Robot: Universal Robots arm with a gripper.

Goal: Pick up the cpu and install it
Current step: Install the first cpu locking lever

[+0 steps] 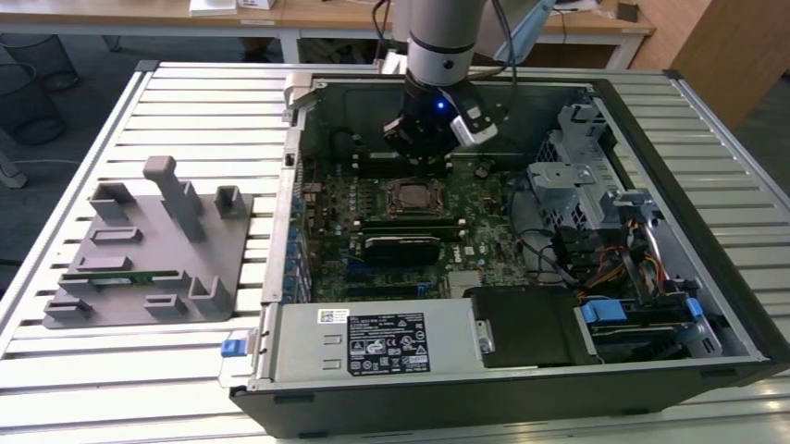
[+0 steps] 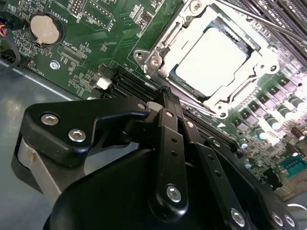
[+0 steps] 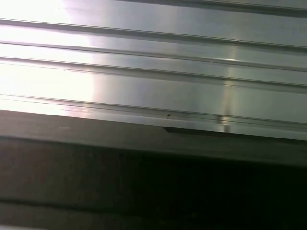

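Second wrist view: cpu [image 2: 213, 62] sits in its socket [image 2: 158, 52] on the motherboard [image 2: 96, 52], silver top up, metal frame around it. Looks seated flat, though glare washes out its top plate. My gripper [image 2: 165, 93] is just beside the socket, over the board; the black finger links run close together and meet at the tip, nothing between them, so closed and empty. Coin battery [image 2: 45, 28] is further off on the board, well apart from the socket.

Exterior view: gripper [image 1: 426, 159] hangs inside the open pc case [image 1: 691, 277], just behind the socket with the cpu [image 1: 412, 195]; I can't tell from here whether it's touching the board. Memory stick [image 1: 401, 222] is slotted just in front of the socket. Grey tray [image 1: 148, 268] with upright blocks sits on the slatted table [image 1: 185, 92] toward that view's left, well apart from the case, with a thin green stick [image 1: 124, 275] lying in it.

First wrist view: aluminium slats [image 3: 153, 86] above a dark band [image 3: 153, 182].
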